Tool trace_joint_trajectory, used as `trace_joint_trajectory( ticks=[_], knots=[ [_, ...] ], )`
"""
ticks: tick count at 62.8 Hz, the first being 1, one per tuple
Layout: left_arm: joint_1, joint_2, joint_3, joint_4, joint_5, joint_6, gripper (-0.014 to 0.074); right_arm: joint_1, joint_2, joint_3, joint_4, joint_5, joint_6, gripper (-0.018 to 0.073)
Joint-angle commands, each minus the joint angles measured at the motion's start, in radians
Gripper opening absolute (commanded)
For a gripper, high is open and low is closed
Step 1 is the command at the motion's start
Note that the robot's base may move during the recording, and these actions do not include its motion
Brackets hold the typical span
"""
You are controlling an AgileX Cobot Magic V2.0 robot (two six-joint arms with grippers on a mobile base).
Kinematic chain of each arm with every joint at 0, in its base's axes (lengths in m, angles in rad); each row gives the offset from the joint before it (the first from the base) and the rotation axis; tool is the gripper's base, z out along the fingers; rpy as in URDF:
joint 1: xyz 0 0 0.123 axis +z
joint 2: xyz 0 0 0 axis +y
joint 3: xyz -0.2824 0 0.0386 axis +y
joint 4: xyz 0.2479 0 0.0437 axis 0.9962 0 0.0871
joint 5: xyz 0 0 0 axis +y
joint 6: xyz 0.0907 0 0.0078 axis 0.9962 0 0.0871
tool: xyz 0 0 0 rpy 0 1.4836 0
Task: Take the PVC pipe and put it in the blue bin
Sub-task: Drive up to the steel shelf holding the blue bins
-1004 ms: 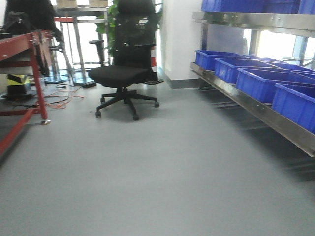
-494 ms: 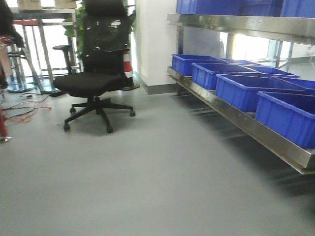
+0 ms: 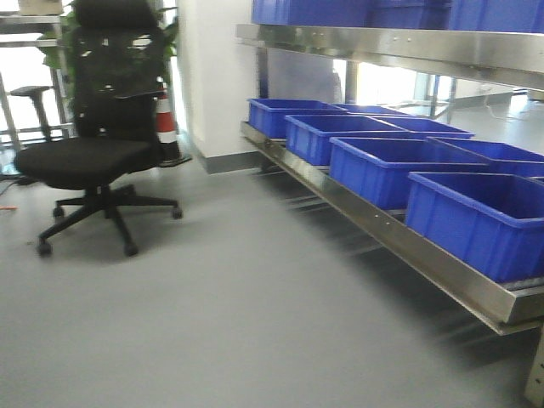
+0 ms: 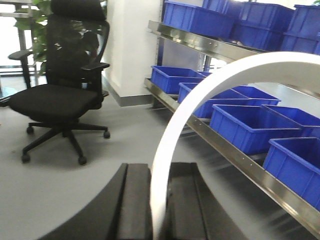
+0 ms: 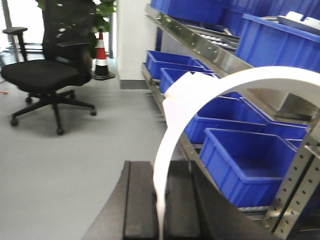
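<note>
In the left wrist view my left gripper [image 4: 159,169] is shut on a white curved PVC pipe [image 4: 210,85], which arcs up and to the right from between the jaws. In the right wrist view my right gripper [image 5: 161,166] is shut on a white curved PVC pipe [image 5: 200,92] that arcs up to the right in the same way. Open blue bins [image 3: 374,166] stand in a row on a low steel shelf [image 3: 399,242] at the right. The nearest bin [image 3: 480,217] looks empty. Neither gripper shows in the front view.
A black office chair [image 3: 93,157] stands on the grey floor at the left. A red and white traffic cone [image 3: 166,119] stands by a white pillar [image 3: 212,76]. More blue bins [image 3: 357,10] sit on an upper shelf. A perforated steel upright [image 5: 295,195] is near the right gripper.
The front view has swung to the right. The chair has slid to the left of the picture, the red table has left view, and the blue bins are larger and nearer.
</note>
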Motion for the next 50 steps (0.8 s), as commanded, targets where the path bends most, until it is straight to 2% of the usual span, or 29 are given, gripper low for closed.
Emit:
trace_joint_trajectory(
  ticks=[1, 50],
  knots=[
    [-0.005, -0.006, -0.002, 0.000, -0.030, -0.002, -0.0111, 0.002, -0.007, 0.000, 0.000, -0.033, 0.000, -0.0162],
    [-0.005, -0.006, -0.002, 0.000, -0.030, -0.002, -0.0111, 0.002, -0.007, 0.000, 0.000, -0.036, 0.000, -0.0162]
  ],
)
